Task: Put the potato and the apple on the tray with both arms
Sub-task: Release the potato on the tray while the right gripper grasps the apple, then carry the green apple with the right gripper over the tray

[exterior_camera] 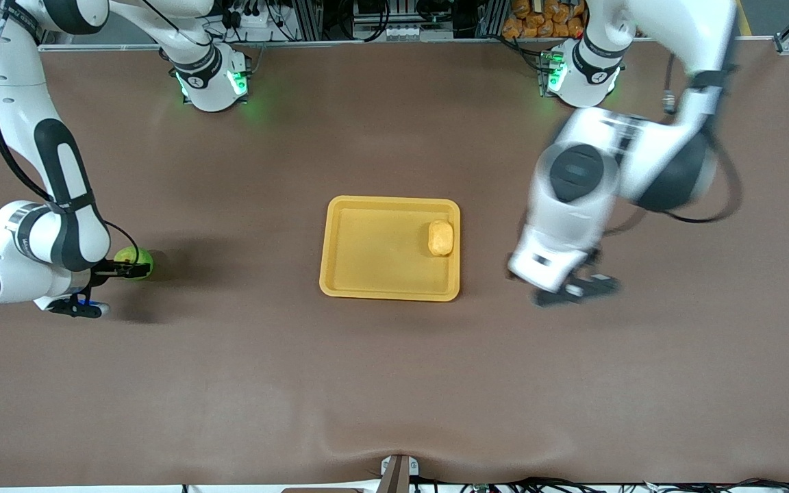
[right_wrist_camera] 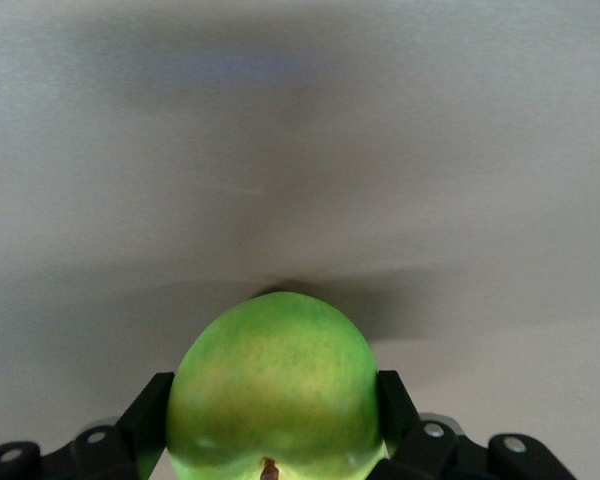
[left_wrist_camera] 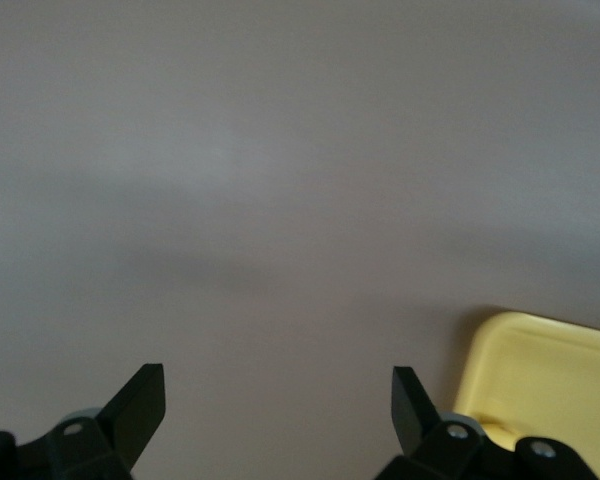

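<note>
The yellow-tan potato point(exterior_camera: 440, 237) lies in the yellow-orange tray point(exterior_camera: 374, 274) at mid-table, against the rim toward the left arm's end. The green apple point(exterior_camera: 137, 259) is at the right arm's end of the table. My right gripper point(exterior_camera: 127, 268) is shut on it. In the right wrist view the apple point(right_wrist_camera: 275, 385) fills the gap of the right gripper point(right_wrist_camera: 275, 388), with a black finger against each side. My left gripper point(exterior_camera: 576, 287) hangs open and empty over bare table beside the tray. The left wrist view shows the left gripper point(left_wrist_camera: 277, 376) with its fingers wide apart and a corner of the tray point(left_wrist_camera: 555, 385).
The brown table mat point(exterior_camera: 394, 383) spreads around the tray. The arms' green-lit bases point(exterior_camera: 213, 82) stand along the table edge farthest from the front camera. Cables and equipment crowd that edge.
</note>
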You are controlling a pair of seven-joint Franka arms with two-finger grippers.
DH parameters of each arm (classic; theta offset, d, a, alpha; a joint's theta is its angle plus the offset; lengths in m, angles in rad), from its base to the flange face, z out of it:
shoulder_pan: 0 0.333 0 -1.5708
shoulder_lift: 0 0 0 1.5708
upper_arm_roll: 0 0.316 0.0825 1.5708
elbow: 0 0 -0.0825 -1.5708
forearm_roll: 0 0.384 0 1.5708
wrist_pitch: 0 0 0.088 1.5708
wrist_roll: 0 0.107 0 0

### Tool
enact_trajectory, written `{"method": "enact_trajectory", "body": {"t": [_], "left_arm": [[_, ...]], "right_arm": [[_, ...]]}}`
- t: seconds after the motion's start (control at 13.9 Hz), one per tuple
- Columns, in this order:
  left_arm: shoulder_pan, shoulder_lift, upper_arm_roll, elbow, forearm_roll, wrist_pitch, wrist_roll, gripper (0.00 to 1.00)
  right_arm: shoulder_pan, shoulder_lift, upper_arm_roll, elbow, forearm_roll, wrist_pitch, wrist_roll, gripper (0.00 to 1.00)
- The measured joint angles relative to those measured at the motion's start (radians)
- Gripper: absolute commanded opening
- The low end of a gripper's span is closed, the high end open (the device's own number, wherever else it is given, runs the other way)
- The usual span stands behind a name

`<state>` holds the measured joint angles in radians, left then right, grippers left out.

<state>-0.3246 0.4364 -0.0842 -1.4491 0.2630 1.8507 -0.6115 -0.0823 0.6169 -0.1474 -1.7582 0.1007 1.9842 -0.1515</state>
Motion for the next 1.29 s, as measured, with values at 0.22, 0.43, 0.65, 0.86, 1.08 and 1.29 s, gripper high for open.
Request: {"method": "enact_trajectory", "body": {"t": [0.22, 0.43, 0.65, 0.86, 1.08, 1.29], "left_arm": [[0.129, -0.010, -0.003, 0.000, -0.026, 0.002, 0.173, 1.00], [0.218, -0.030, -0.003, -0.001, -0.069, 0.001, 0.321, 1.00], [0.296, -0.069, -0.004, -0.015, -0.164, -0.030, 0.461, 1.00], [0.327, -0.147, -0.005, -0.090, -0.194, -0.076, 0.533, 1.00], [0.323, -0.267, -0.021, -0.194, -0.211, -0.080, 0.534, 1.00], [0.324, -0.378, -0.023, -0.215, -0.221, -0.088, 0.539, 1.00]], "right_arm": [[0.020, -0.007, 0.016, 0.077, 0.000, -0.098, 0.000, 0.00], [0.049, -0.018, 0.018, 0.200, 0.001, -0.230, 0.000, 0.00], [0.074, -0.024, 0.019, 0.249, 0.015, -0.279, 0.000, 0.00], [0.126, -0.024, 0.021, 0.266, 0.042, -0.279, 0.030, 0.00], [0.187, -0.024, 0.022, 0.287, 0.075, -0.279, 0.091, 0.00], [0.241, -0.024, 0.023, 0.309, 0.104, -0.279, 0.186, 0.00]]}}
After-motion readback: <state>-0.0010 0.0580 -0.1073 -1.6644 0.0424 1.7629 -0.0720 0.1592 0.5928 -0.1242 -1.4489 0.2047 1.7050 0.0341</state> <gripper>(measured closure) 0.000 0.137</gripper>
